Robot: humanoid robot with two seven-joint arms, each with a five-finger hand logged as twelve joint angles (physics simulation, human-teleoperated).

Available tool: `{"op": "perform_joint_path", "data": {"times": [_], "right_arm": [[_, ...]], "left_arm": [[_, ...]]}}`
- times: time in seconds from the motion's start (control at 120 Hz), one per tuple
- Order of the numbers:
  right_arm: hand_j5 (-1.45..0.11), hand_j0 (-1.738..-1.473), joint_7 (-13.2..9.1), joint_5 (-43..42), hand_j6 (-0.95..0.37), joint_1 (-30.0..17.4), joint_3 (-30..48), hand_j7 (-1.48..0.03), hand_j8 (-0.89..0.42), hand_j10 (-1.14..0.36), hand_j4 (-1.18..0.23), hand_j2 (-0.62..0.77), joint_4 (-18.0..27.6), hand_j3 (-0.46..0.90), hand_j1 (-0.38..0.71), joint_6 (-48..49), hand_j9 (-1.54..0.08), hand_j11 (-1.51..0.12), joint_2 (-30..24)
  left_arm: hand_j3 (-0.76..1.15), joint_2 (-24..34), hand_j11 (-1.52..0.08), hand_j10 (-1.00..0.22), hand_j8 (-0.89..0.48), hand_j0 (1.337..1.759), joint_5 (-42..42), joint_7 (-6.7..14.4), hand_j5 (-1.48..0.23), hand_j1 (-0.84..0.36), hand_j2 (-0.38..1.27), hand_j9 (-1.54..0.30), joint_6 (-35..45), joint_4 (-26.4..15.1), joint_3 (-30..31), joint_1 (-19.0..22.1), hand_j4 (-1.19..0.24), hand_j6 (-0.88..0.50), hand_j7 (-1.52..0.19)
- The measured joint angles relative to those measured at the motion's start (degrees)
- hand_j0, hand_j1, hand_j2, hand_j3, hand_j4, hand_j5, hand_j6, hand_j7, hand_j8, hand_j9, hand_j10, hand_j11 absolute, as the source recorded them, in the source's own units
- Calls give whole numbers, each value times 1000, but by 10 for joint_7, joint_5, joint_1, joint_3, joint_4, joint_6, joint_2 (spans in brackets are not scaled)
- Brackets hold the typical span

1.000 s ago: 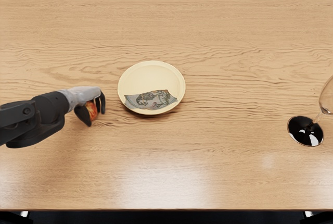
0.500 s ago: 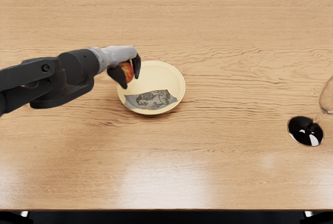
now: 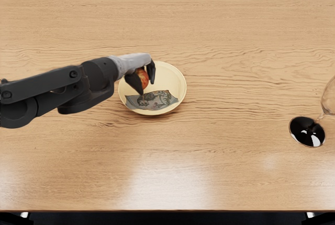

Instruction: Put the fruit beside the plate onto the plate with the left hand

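Note:
A cream plate with a grey patterned patch lies near the table's middle. My left arm reaches in from the left edge, and my left hand hangs over the plate's left part. Its dark fingertips curl around a small red-orange fruit, which is mostly hidden by the fingers. I cannot tell whether the fruit touches the plate. The right arm does not show.
A wine glass with a dark round base stands at the right edge of the wooden table, partly cut off by the frame.
My left hand has lifted the fruit from the table left of the plate and carried it right, first to the plate's left rim, now over the plate.

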Motion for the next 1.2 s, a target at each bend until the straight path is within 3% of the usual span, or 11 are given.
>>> {"op": "perform_joint_path", "data": {"times": [0.25,0.333,0.508,0.692,0.817,1.008,1.2], "right_arm": [[0,-1658,0,0,0,0,0,0,0,0,0,0,0,0,-349,0,0,0,0],[0,-1658,0,0,0,0,0,0,0,0,0,0,0,0,-349,0,0,0,0],[0,-1658,0,0,0,0,0,0,0,0,0,0,0,0,-349,0,0,0,0],[0,-1658,0,0,0,0,0,0,0,0,0,0,0,0,-349,0,0,0,0],[0,-1658,0,0,0,0,0,0,0,0,0,0,0,0,-349,0,0,0,0],[0,-1658,0,0,0,0,0,0,0,0,0,0,0,0,-349,0,0,0,0],[0,-1658,0,0,0,0,0,0,0,0,0,0,0,0,-349,0,0,0,0]], "left_arm": [[0,-1,-1092,-410,-264,1646,1,0,-1075,-388,368,-1099,2,3,1,26,-782,-399,-1092],[0,-2,-995,-433,-307,1647,1,0,-978,-377,371,-999,2,3,0,27,-713,-445,-992],[0,-2,-476,-230,-173,1654,1,0,-470,-9,168,-478,19,-3,-3,25,-345,-236,-476],[0,17,-211,-109,-86,1656,-14,0,-209,188,73,-212,25,-46,-41,28,-155,-112,-211],[0,78,-127,-69,-57,1657,-157,0,-126,251,42,-127,10,-80,-93,32,-95,-72,-127],[0,225,-66,-40,-36,1658,-483,0,-65,296,19,-66,-214,-96,-193,41,-50,-42,-66],[0,334,-42,-29,-27,1658,-671,0,-42,314,10,-42,-282,-98,-214,53,-33,-30,-42]]}}
